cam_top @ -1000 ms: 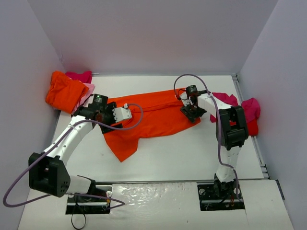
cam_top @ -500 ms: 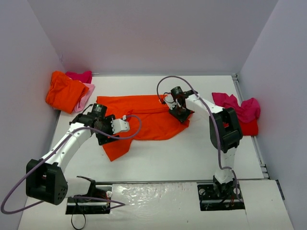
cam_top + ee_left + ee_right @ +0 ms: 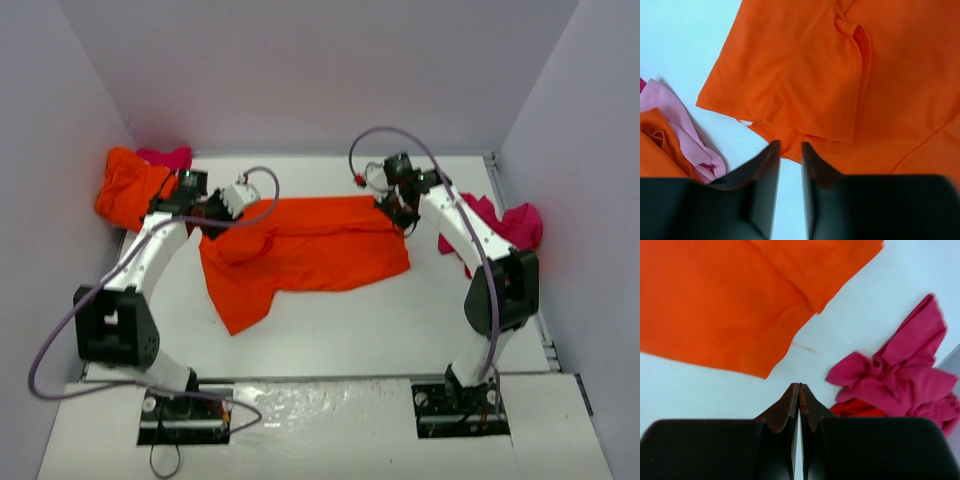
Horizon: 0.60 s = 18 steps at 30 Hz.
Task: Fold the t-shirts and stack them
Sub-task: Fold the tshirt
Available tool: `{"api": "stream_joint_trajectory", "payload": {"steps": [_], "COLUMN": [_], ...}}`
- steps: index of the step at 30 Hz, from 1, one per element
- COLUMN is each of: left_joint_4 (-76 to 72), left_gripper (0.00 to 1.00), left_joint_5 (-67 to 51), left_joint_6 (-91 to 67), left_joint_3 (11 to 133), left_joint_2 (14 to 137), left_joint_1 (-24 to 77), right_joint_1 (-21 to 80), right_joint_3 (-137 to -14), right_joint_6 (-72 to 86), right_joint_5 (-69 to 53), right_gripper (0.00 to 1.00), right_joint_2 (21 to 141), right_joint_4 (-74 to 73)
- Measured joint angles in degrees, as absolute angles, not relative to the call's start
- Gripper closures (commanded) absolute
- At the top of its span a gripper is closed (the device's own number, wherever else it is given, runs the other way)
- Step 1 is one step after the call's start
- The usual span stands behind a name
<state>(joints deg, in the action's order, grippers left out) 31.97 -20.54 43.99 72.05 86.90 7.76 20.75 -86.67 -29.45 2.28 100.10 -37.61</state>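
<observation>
The orange shirt (image 3: 310,255) lies spread across the middle of the table (image 3: 420,320) in the top view, its long side running left to right and one flap trailing toward the lower left. It is opened out but not flat. The cloth is rucked at its upper-left corner, and the left wrist view shows a sleeve (image 3: 840,85) doubled over onto the body there. The right half lies smoother.

The left gripper (image 3: 212,215) hangs over that rucked corner. Its fingers (image 3: 765,175) stand a narrow slit apart with bare table between them, grasping nothing. The right gripper (image 3: 403,215) sits at the upper-right corner. Its fingers (image 3: 782,410) are pressed tight together with no cloth caught, over bare table between the orange hem and a crumpled magenta shirt (image 3: 900,365).

The step in hand looks like laying the shirt out before the first fold. To do it well, I judge the left side comes first: pinch only the top layer of the doubled sleeve near its edge and draw it outward, keeping low so the body does not drag along. The right fingers must part before they can take hold. Anchoring the opposite corner would give the tension that flattens the ruck.

Further out, a second orange shirt (image 3: 125,190) and a pale pink shirt (image 3: 682,125) are bundled at the upper left, and a red shirt (image 3: 855,410) peeks from under the magenta one.
</observation>
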Motion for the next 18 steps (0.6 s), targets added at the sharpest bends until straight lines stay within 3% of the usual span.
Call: {"api": "stream_joint_trajectory", "payload": {"steps": [3,11,18], "left_joint_4": [30.9,31.4,34.4], "left_gripper": [1.00,1.00,1.00], "left_joint_5": [-21.2,-21.6,-21.6], "left_joint_6": [41.7,39.6,38.9], "left_joint_3": [76.9,86.7,91.8], "left_joint_2": [92.4,106.5,112.7], "left_joint_1": [6.7,6.5,6.3], "right_joint_1": [20.8,20.8,20.7], "right_joint_3": [-95.1,-108.1,-109.7], "right_joint_6": [-29.7,-29.9,-30.1], "right_joint_5": [1.9,-0.4,-2.3], "right_gripper": [1.00,1.00,1.00], "right_joint_2": [106.1,129.0,132.1], "right_joint_4": [-37.4,-36.4,-38.3]}}
